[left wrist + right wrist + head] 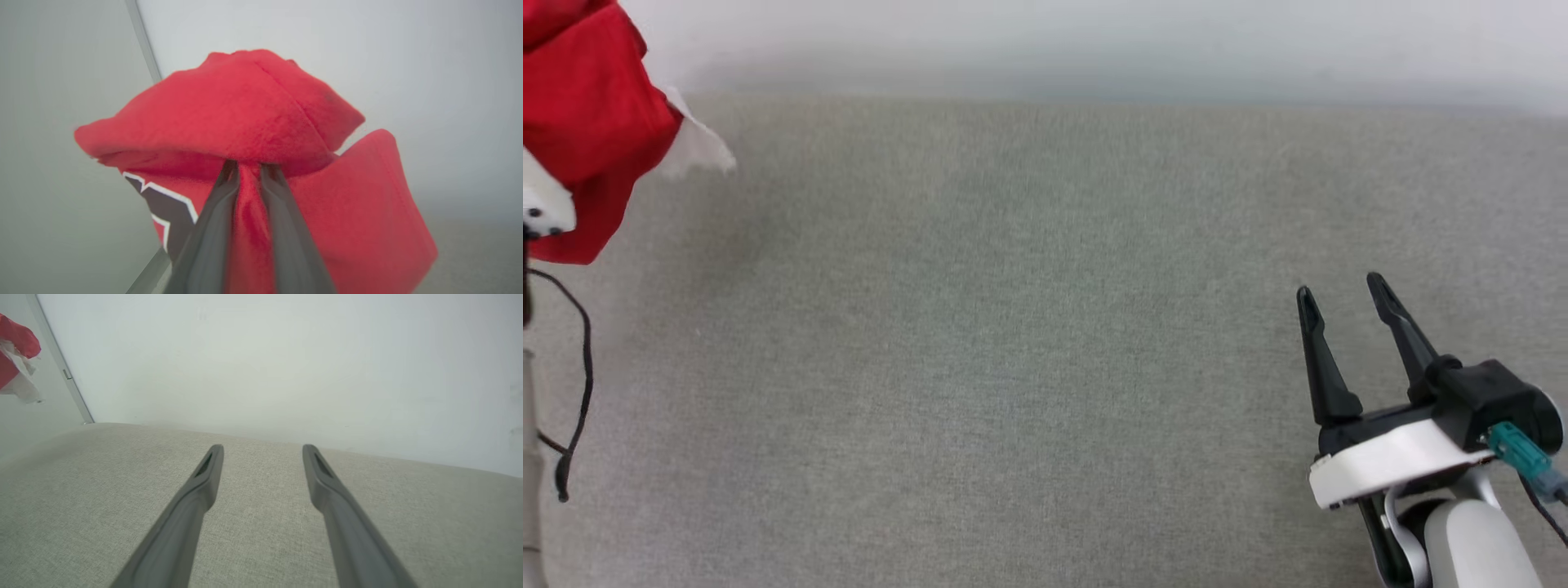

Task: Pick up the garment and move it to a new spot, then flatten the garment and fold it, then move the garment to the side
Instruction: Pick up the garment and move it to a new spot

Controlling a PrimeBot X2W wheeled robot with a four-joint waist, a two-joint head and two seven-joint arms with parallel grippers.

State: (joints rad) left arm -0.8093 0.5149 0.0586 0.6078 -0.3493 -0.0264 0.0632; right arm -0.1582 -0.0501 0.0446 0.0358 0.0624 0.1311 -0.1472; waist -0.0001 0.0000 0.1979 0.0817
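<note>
The garment (584, 122), red with a white sleeve edge, hangs bunched at the head view's top left, lifted off the grey cloth surface (1013, 327). In the left wrist view my left gripper (249, 165) is shut on a pinched fold of the garment (245, 114); black white-outlined lettering shows beside the left finger. My right gripper (1339, 290) stands open at the lower right with nothing between its fingers. In the right wrist view the right gripper (262, 448) is open above the cloth, and the garment (16, 339) hangs at the far left.
A pale wall (1094, 41) runs along the far edge of the cloth surface. A black cable (576, 392) dangles at the left edge by a pale arm part. A thin metal strip (61, 363) marks a wall corner at the left.
</note>
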